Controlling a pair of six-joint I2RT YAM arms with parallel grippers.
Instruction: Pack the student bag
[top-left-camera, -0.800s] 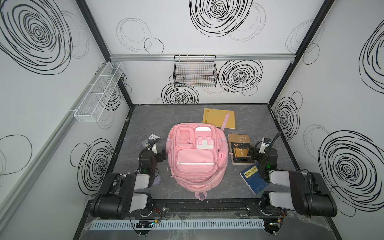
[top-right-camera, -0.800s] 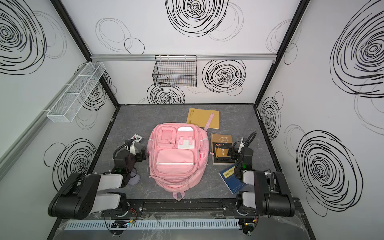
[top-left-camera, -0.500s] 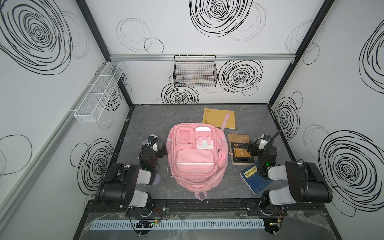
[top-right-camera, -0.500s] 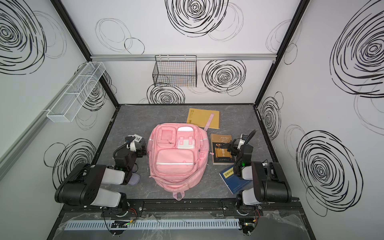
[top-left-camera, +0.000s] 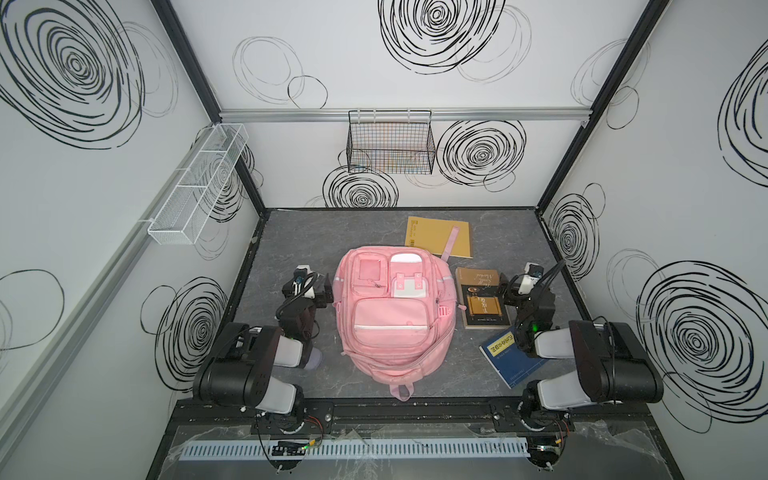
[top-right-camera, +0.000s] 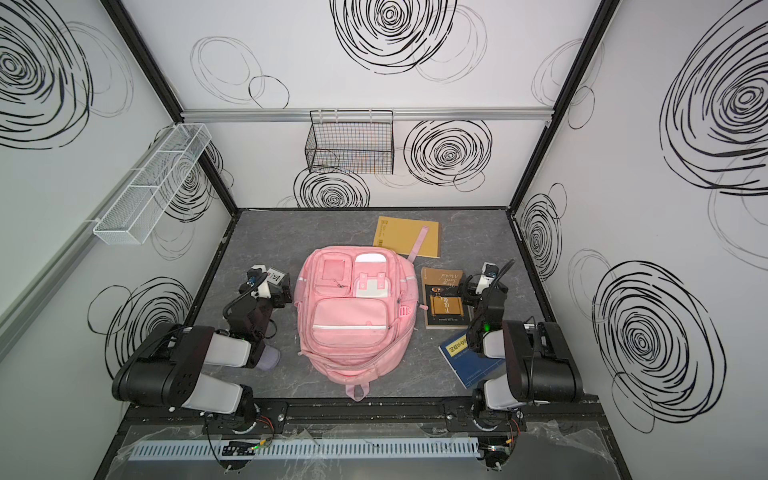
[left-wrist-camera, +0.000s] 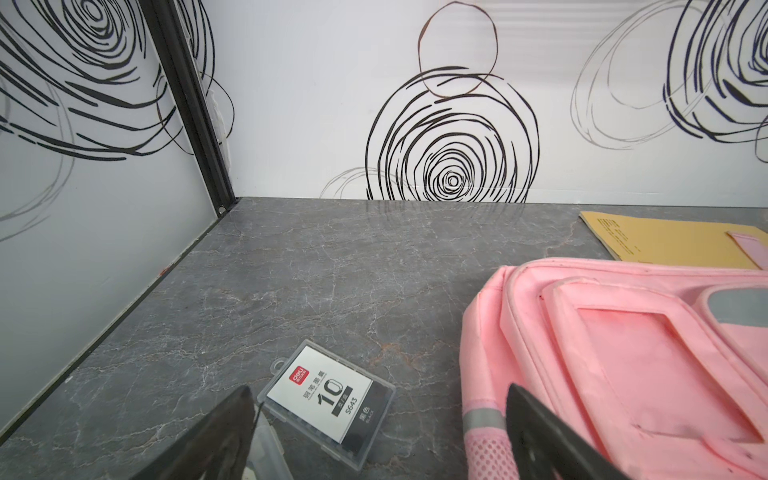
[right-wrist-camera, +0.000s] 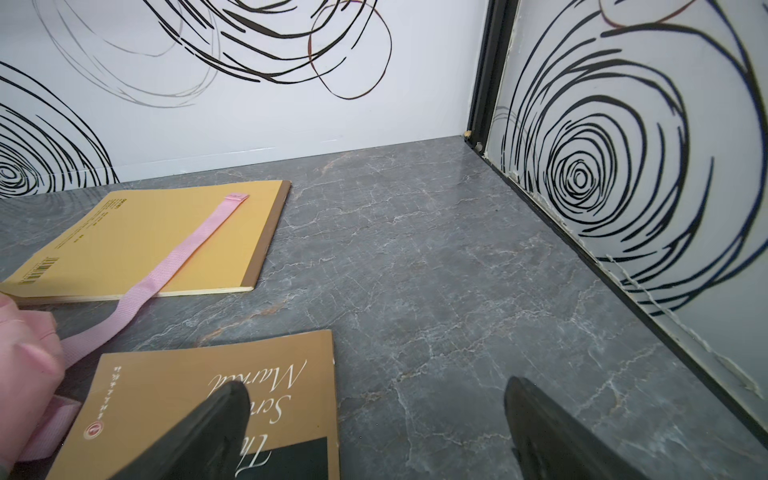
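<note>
Reach has been extended on both sides since a moment ago, so a first pick is judged near, with nothing packed yet. The left pincer (left-wrist-camera: 379, 392) is held wide open over a hard clear box (left-wrist-camera: 320, 386) at nine o'clock of the soft pink fabric bag (top-left-camera: 392, 324), laid flat in the middle; at three o'clock the right pincer (right-wrist-camera: 376, 384) is held open over the edge of a glossy brown book (right-wrist-camera: 199, 395).

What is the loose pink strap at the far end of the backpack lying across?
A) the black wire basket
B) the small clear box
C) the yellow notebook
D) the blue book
C: the pink strap trails off the pink backpack and lies flat over the cover of the yellow notebook, as both top views also show.
</note>
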